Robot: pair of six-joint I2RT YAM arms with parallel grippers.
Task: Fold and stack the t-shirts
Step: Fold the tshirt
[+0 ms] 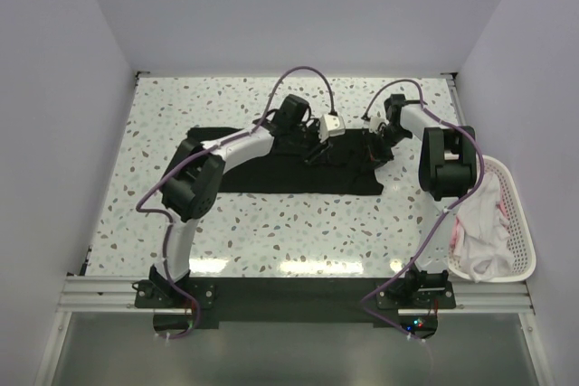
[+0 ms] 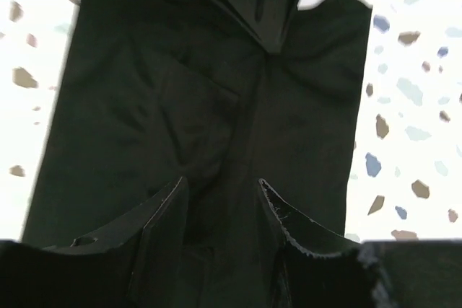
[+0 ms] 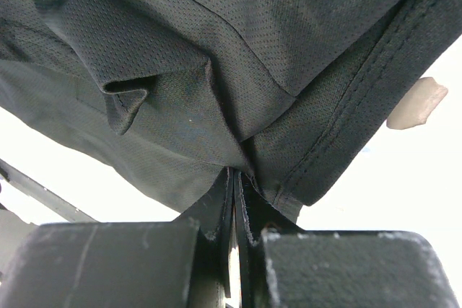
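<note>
**One end of the black t-shirt point(image 1: 271, 174) pinched**

It lies mid-frame on the bench point(image 1: 271, 232), long axis left to right in the top view. The right gripper point(image 3: 234, 200) is clamped on its hemmed right edge. The left gripper point(image 2: 221, 180), just left of that, hangs over the cloth with jaws apart, gripping nothing.

The black t-shirt point(image 3: 216, 48) is showing matt, fine-mesh knit cloth with stitched hems; the speckled table point(image 1: 271, 232) is gleaming smooth and glossy.
</note>
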